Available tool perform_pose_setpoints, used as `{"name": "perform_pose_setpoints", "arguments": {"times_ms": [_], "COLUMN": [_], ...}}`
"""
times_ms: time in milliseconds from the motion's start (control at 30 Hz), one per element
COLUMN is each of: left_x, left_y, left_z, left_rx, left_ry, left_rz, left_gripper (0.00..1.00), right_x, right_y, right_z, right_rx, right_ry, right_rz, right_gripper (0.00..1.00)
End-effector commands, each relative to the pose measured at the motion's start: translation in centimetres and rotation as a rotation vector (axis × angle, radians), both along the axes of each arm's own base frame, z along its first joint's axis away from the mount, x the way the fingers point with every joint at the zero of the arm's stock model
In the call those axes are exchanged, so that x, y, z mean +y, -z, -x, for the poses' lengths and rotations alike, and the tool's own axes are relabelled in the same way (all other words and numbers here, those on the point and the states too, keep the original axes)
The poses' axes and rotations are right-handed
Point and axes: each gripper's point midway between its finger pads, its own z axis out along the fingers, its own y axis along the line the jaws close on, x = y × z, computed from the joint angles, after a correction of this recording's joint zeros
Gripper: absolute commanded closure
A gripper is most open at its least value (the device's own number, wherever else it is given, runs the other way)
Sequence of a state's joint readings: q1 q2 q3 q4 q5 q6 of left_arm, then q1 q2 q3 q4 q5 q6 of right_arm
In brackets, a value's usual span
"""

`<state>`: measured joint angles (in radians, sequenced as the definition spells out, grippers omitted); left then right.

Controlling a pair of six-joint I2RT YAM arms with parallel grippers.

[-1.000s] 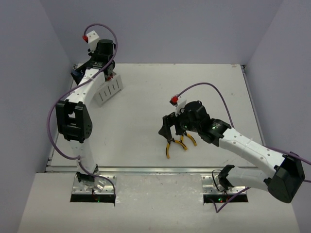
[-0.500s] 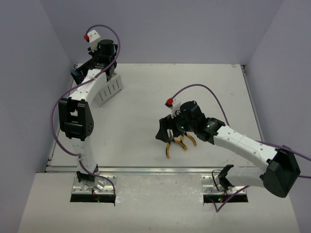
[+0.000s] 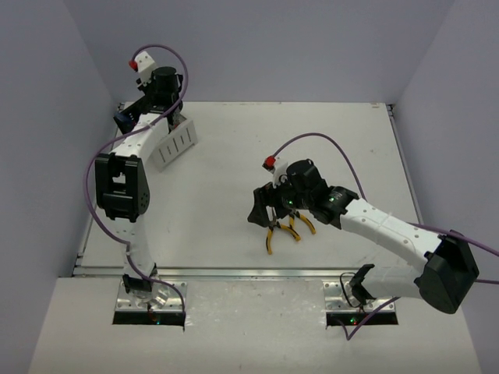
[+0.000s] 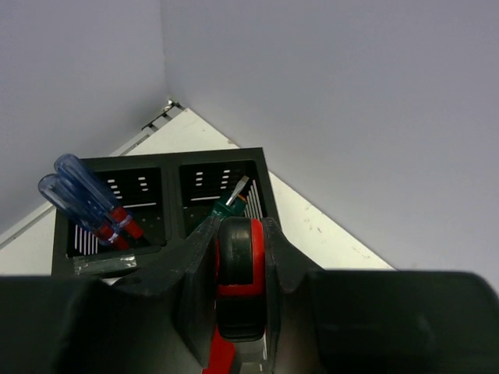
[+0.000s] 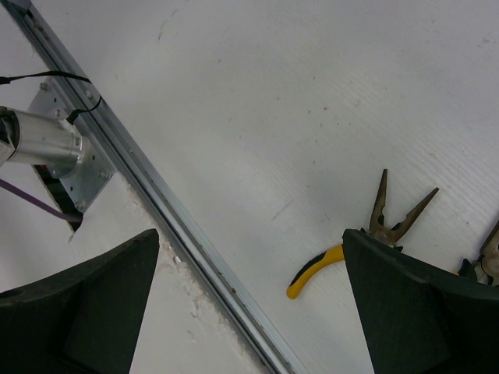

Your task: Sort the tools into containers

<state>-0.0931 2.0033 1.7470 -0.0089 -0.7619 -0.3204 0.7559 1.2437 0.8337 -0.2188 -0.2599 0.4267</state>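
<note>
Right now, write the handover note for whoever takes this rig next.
Left gripper: shut on a red-black utility knife, above the black bin.
Right gripper: open, hovering over the yellow-handled pliers on the table.
Done: blue-handled screwdrivers stand in one black compartment, a green-handled screwdriver in the next.
Left: bin the knife, then pick up and bin the pliers.
</note>
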Motion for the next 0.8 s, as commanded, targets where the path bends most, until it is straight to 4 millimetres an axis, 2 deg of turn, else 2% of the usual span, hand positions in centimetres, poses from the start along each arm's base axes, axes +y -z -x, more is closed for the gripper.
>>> {"name": "perform_pose_setpoints", "arguments": {"times_ms": [0, 167, 233, 267, 300, 400, 433, 533, 633, 767], "left_x": [0.7, -0.7, -1.2, -1.5, -1.8, -2.6, -2.9, -3.9, -5.0, -5.5], "left_y": [-0.6, 1.2, 1.7, 1.8, 1.8, 1.8, 2.4, 2.9, 1.2, -2.5], "left_z": [-0.3, 0.1, 0.5, 0.8, 1.1, 1.9, 2.2, 1.9, 2.5, 3.0], "left_rx": [-0.096, -0.078, -0.075, -0.076, -0.081, -0.099, -0.093, -0.053, -0.091, -0.157], "left_ry": [-0.032, 0.033, 0.058, 0.075, 0.089, 0.132, 0.154, 0.201, 0.244, 0.272], "left_rz": [0.017, 0.083, 0.102, 0.118, 0.133, 0.164, 0.175, 0.200, 0.215, 0.217], "left_gripper": [0.96, 0.75, 0.60, 0.49, 0.45, 0.43, 0.41, 0.37, 0.46, 0.52], "right_x": [1.0, 1.0, 1.0, 1.0, 1.0, 0.8, 0.8, 0.7, 0.5, 0.4], "right_y": [-2.2, -1.9, -1.7, -1.7, -1.4, -0.6, -0.4, 0.0, 0.1, -0.1], "right_z": [-0.4, -0.3, -0.1, -0.1, -0.1, 0.0, 0.1, 0.5, 0.7, 0.8], "right_rx": [-0.037, -0.023, -0.019, -0.022, -0.020, -0.007, -0.001, 0.019, 0.022, 0.013], "right_ry": [-0.025, -0.022, -0.029, -0.031, -0.029, -0.022, -0.023, -0.036, -0.035, -0.033], "right_rz": [-0.051, -0.046, -0.047, -0.053, -0.052, -0.036, -0.034, -0.030, -0.028, -0.029], "right_gripper": [0.01, 0.01, 0.01, 0.01, 0.01, 0.01, 0.01, 0.01, 0.01, 0.01]}}
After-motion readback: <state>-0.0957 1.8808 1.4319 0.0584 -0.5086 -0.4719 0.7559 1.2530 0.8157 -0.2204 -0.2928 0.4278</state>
